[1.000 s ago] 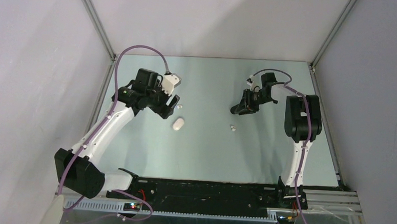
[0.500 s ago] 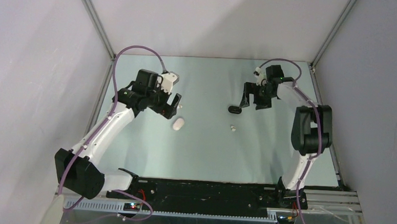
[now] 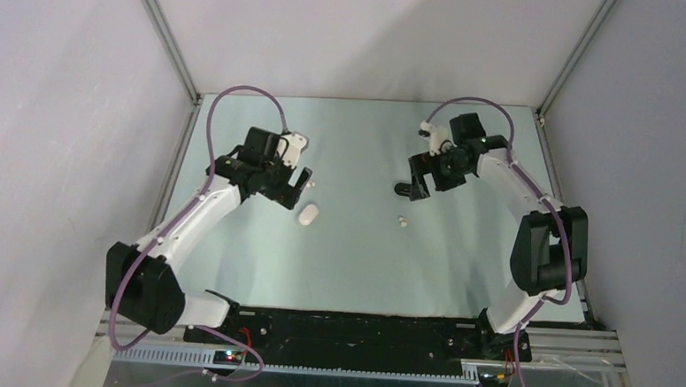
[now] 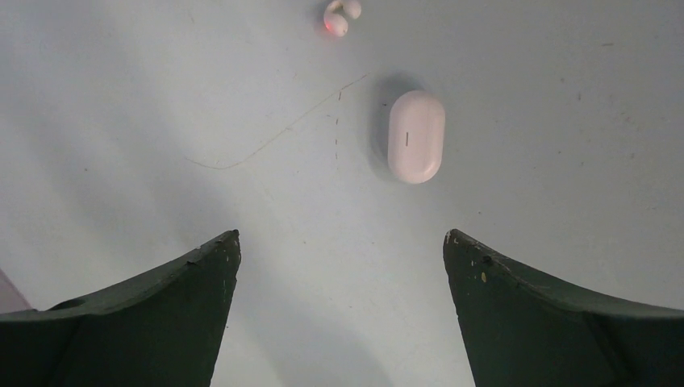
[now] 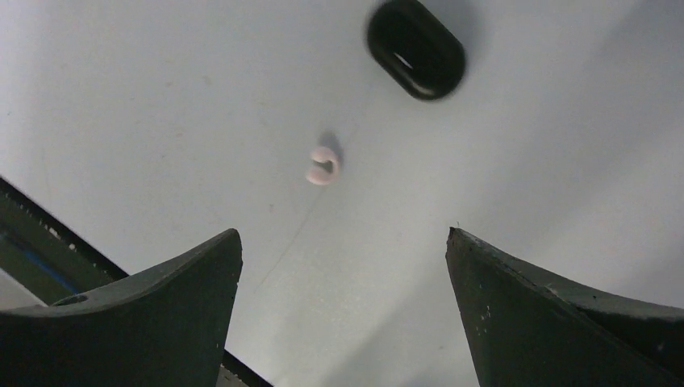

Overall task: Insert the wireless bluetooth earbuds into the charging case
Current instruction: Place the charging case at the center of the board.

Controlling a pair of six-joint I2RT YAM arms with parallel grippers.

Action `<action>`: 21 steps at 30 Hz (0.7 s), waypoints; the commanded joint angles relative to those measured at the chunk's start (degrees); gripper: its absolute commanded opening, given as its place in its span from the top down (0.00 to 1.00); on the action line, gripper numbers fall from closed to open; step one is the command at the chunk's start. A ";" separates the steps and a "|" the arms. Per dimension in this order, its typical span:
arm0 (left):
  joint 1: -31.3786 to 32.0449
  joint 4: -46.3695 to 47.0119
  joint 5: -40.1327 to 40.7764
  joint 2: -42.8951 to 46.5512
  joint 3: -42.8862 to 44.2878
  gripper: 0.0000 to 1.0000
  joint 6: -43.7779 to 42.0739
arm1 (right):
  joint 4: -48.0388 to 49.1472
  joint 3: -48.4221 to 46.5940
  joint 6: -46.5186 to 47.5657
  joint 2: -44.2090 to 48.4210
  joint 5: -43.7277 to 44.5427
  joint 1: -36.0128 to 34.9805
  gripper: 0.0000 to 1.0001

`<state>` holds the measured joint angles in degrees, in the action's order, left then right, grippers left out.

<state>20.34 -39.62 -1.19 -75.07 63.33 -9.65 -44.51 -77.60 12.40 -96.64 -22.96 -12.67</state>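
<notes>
A shut white charging case (image 4: pixel 415 135) lies flat on the table, ahead and a little right of my open left gripper (image 4: pixel 341 242). A white earbud (image 4: pixel 341 16) sits beyond it. From above, the white case (image 3: pixel 308 214) is just right of the left gripper (image 3: pixel 291 189), with that earbud (image 3: pixel 312 184) close by. My right gripper (image 5: pixel 344 234) is open and empty. A black oval case (image 5: pixel 415 48) and a second white earbud (image 5: pixel 323 165) lie ahead of it. From above, the black case (image 3: pixel 403 190) lies right beside the right gripper (image 3: pixel 417 180), with the earbud (image 3: pixel 403 221) nearer the arms.
A thin hair-like thread (image 4: pixel 274 133) lies on the pale table left of the white case. Grey walls and metal frame posts (image 3: pixel 166 42) enclose the table on three sides. The black base rail (image 3: pixel 350 329) runs along the near edge.
My right gripper has opened and left the black case lying on the table, drew back, then came close beside it again. The left gripper has opened wider and shifted slightly.
</notes>
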 commanded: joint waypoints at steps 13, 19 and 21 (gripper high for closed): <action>0.82 3.23 -3.33 -14.59 5.21 0.22 5.51 | 0.59 -9.15 11.05 -2.40 11.06 -10.75 0.01; 0.96 3.45 -8.34 -18.98 3.86 0.30 6.59 | 0.77 -12.96 3.31 0.09 -12.79 -2.38 0.03; 1.31 3.64 -11.21 -20.39 3.21 0.34 5.47 | 0.98 -13.53 2.99 0.66 -16.41 -0.20 0.06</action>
<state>20.91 -37.50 -6.28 -93.69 67.31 -4.43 -44.25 -87.90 18.98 -99.68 -25.19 -16.27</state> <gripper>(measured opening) 0.698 0.962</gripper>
